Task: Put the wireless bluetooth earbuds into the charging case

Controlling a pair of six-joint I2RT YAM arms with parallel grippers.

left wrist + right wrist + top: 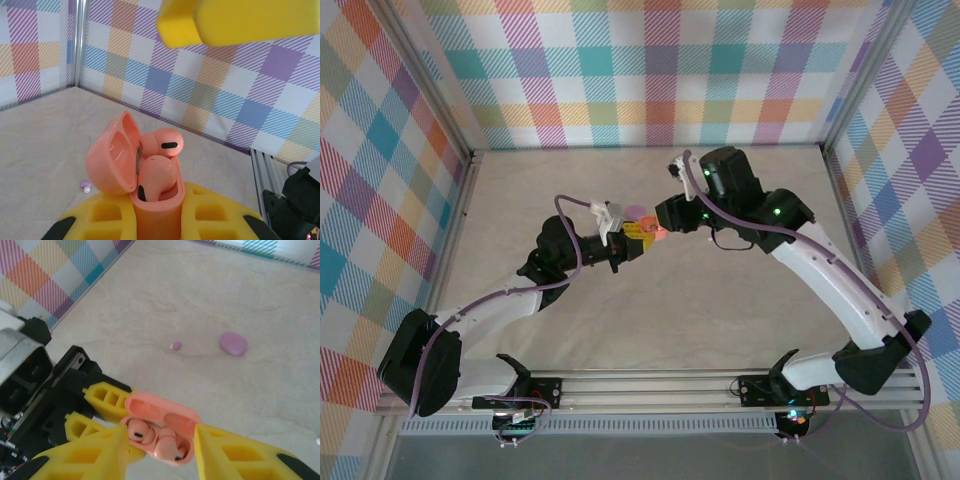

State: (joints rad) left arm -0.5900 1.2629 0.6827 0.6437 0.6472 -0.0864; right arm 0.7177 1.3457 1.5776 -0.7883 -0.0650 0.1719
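Orange case (112, 155), lid hinged open, stands clamped in the shut left gripper (157, 217) with two orange earbuds (159, 175) in its wells, one riding high; the right gripper (160, 450), part-open and empty, hangs directly above, likely the hand to press; a purple case (233, 343) and purple earbud (175, 345) lie beyond.

The top camera looks down from high behind the arm bases (532, 388), far from the orange case (657, 235). Both wrist cameras sit close to that case: the left looks level past it toward the checked wall (225, 95), the right steeply down onto it.
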